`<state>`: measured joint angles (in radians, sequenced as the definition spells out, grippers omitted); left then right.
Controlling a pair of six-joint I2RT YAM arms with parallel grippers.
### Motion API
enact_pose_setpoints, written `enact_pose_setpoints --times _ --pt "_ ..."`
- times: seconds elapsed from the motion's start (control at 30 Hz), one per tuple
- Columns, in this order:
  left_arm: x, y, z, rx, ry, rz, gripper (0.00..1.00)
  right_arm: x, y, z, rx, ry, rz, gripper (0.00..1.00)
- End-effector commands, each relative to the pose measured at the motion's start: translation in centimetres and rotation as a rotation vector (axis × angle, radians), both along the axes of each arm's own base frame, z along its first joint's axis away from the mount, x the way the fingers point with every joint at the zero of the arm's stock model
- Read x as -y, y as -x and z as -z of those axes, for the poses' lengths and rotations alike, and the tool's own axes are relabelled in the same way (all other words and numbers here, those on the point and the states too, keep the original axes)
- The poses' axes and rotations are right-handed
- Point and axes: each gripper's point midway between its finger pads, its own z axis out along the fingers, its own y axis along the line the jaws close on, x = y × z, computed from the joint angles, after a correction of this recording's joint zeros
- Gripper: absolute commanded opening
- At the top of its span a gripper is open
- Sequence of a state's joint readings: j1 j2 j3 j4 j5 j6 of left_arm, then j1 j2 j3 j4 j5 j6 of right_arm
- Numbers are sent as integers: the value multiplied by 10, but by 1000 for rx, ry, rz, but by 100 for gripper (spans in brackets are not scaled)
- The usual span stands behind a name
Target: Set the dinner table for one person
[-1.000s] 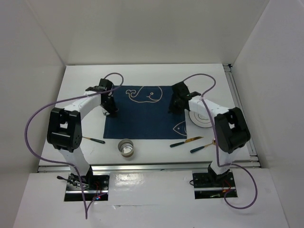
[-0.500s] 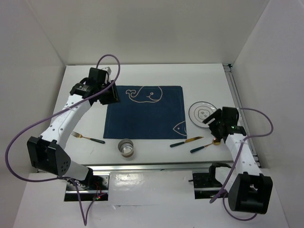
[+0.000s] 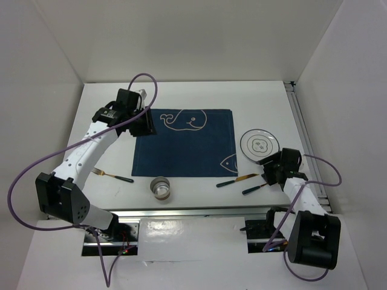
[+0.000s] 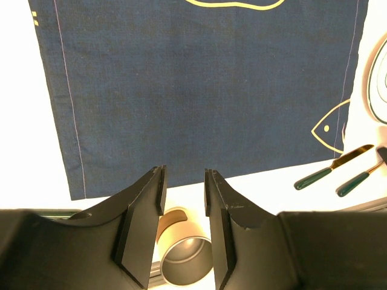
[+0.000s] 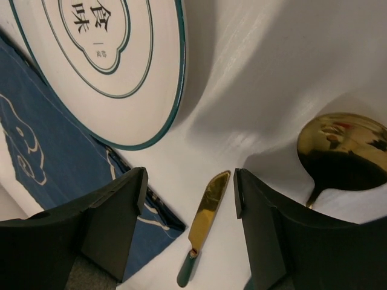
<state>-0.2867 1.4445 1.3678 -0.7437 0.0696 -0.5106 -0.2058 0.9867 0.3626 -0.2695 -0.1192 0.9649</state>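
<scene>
**A:** Wide view first: the white surface (image 3: 181,96) carried everything, and the blue placemat (image 3: 184,145) lay flat in the middle with nothing on it.

**B:** Right. The plate (image 3: 260,145) sat on bare surface just off the mat's right edge. The cup (image 3: 161,187) stood just past the near edge, and the fork (image 3: 112,176) lay at the near left.

**A:** And the arms?

**B:** The left jaws hung over the mat's far left corner, a little apart and holding nothing. The right jaws were low by the knife (image 5: 202,226) and spoon (image 5: 341,151), spread wide and empty.

**A:** So the knife was the one to watch?

**B:** I'd say so. In the right wrist view it lay between those jaws, one on either side of its long axis. Its gold blade pointed past the near side of the plate and its green handle back along the mat's near edge. The right arm was much nearer, with the left well apart.
</scene>
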Motion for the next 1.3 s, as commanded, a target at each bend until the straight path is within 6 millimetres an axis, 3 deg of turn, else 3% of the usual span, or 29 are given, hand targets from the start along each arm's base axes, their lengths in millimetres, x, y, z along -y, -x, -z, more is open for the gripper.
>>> enact_pose_setpoints --times 0.0,0.03,0.13,0.17,0.27,0.43,0.57,0.67,0.8,0.93,0.97,1.07,1.17,1.27 --pt "2 2 -4 21 -1 33 48 3 -25 -11 134 -33 50 69" --pt "4 1 1 11 5 40 48 4 -21 -5 126 -33 67 68" --pt "5 2 1 9 12 46 48 7 -31 -13 194 -25 87 62" --pt "5 2 1 9 12 46 48 10 -28 -3 165 -25 107 61" --pt "5 1 4 3 4 53 48 13 -35 -2 169 -15 115 60" --pt "3 2 5 -4 -5 47 48 19 -55 -1 161 -16 129 59" --pt "3 4 13 -23 -10 47 45 22 -61 3 147 -26 151 49" --pt "4 4 12 -25 -2 54 45 26 -65 -1 158 -18 170 37" --pt "6 3 11 -18 7 60 44 33 -71 -22 193 41 158 16" --pt "10 3 2 -9 24 71 44 39 -79 -69 298 111 127 3" --pt "10 2 -2 0 21 78 44 39 -78 -75 299 135 106 1" --pt "6 -2 -20 42 5 71 44 33 -85 -115 380 163 35 0" --pt "2 -4 -32 74 -11 63 44 24 -88 -135 421 157 -33 0" --pt "-1 0 -41 76 -18 57 44 0 -91 -159 504 103 -162 0"
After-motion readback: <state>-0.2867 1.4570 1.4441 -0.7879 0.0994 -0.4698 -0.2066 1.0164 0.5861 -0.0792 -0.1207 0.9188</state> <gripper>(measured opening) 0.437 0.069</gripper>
